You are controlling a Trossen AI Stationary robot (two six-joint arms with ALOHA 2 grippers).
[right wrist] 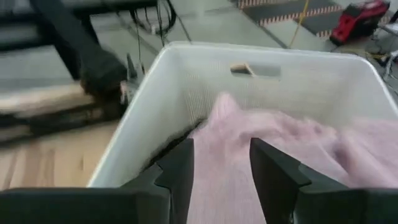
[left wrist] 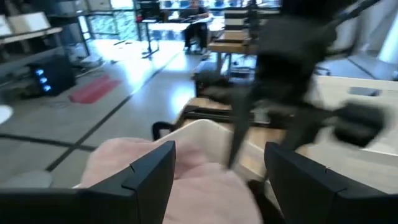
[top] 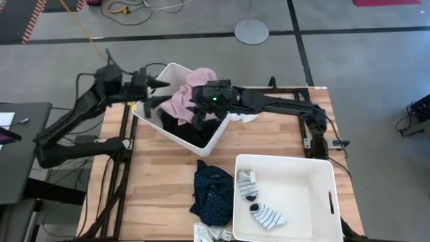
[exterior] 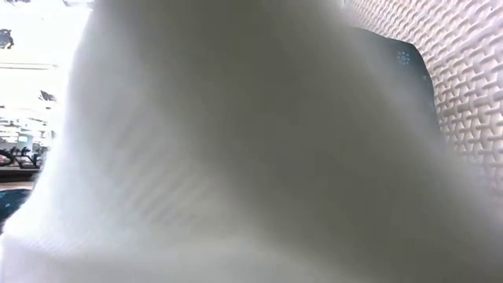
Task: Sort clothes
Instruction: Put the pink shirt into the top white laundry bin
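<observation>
A pink garment (top: 190, 92) lies heaped in the tilted white bin (top: 173, 68) at the table's far left, on top of a black garment (top: 180, 128). My right gripper (top: 200, 115) hovers open just over the pink garment (right wrist: 280, 143), one finger on either side of a ridge of it. My left gripper (top: 161, 84) is open at the bin's left rim, above the garment's edge (left wrist: 199, 186). A navy dotted garment (top: 211, 191) lies on the table near the front. Striped socks (top: 261, 205) lie in the second bin (top: 316, 168).
A white cloth (exterior: 236, 157) right in front of the low camera blocks most of that view; beside it show the navy garment (exterior: 401, 59) and a textured bin wall (exterior: 464, 79). A small white piece (top: 247, 118) lies by the first bin. Bare wood shows at the table's left front.
</observation>
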